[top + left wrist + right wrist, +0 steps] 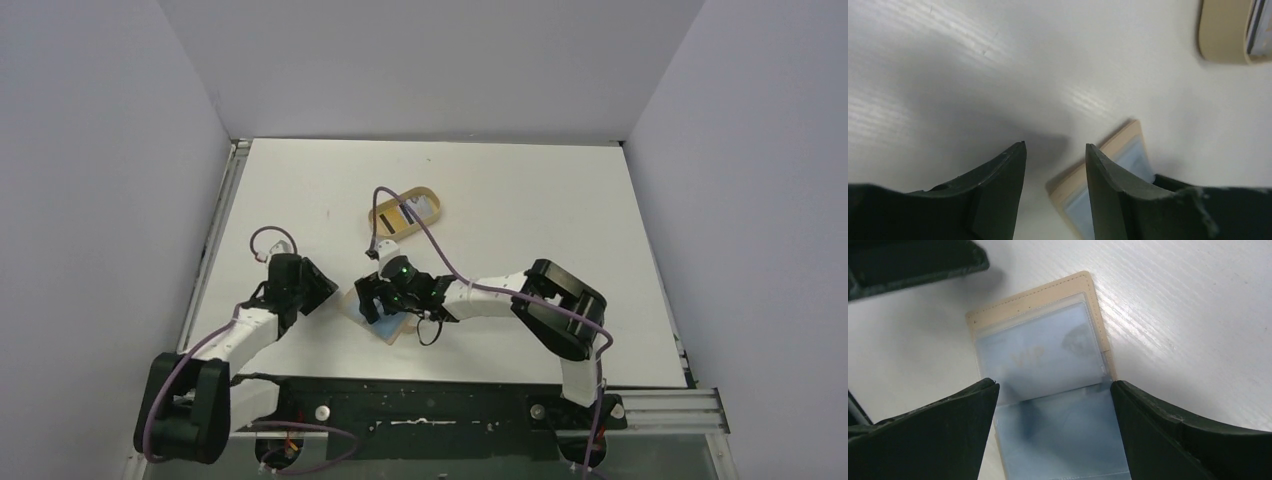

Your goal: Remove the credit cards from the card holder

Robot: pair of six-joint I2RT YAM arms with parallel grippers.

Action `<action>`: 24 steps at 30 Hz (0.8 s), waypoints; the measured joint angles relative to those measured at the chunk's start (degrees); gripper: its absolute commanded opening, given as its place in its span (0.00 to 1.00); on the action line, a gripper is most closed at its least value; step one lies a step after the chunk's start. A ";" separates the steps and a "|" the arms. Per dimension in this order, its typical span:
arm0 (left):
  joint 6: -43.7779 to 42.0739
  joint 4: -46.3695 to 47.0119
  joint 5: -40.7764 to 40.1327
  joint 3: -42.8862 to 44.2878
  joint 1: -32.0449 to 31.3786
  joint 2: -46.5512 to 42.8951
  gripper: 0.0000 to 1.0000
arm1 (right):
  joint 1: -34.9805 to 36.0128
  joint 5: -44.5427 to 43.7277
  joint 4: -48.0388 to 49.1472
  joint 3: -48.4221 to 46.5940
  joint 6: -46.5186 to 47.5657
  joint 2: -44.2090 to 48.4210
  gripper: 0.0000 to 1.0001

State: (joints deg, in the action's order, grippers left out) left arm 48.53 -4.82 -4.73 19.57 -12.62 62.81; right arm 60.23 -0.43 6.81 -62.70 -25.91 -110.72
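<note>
Card holder point(388, 328) lies opened flat on the white table point(520, 200) near its front edge, roughly midway between the two arms, its tan cover down and its light blue inside facing up. To its left, the left gripper point(320, 286) hangs low over bare table; in its wrist view the left gripper point(1055, 147) has its two dark fingers parted by a moderate gap with nothing held between them, and the card holder point(1128, 150) shows partly behind the right-hand finger, its corner in view between the two. Over the holder itself, the right gripper point(370, 300) reaches in from the right with its jaws spread wide. From the right wrist, the right gripper point(1053, 385) straddles the card holder point(1043, 355), one finger at each side edge of the blue lining; whether the tips touch it cannot be told. A pale card point(1028, 357) with faint lettering shows through the clear sleeve of the upper half. Farther back and slightly right stands an oval wooden tray point(436, 205), well apart from the holder, with credit cards point(418, 207) lying in it, one showing a black stripe.
</note>
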 measured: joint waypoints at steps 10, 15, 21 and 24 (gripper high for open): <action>-0.37 23.15 27.74 7.80 5.73 24.63 0.49 | -4.70 11.93 6.43 3.69 -0.94 1.07 0.89; -1.11 24.52 30.88 7.80 5.18 25.59 0.48 | -5.62 14.47 6.97 4.02 -0.92 1.09 0.89; -1.20 23.85 31.58 5.57 4.76 23.47 0.42 | -7.08 17.55 9.40 5.14 -1.44 1.07 0.89; -0.70 22.80 32.39 3.43 4.50 21.18 0.36 | -7.58 18.82 10.21 5.51 -1.84 1.07 0.89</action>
State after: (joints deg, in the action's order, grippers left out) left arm 47.83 17.98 27.66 23.00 -8.12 83.99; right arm 52.64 18.39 17.02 -57.19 -27.75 -109.65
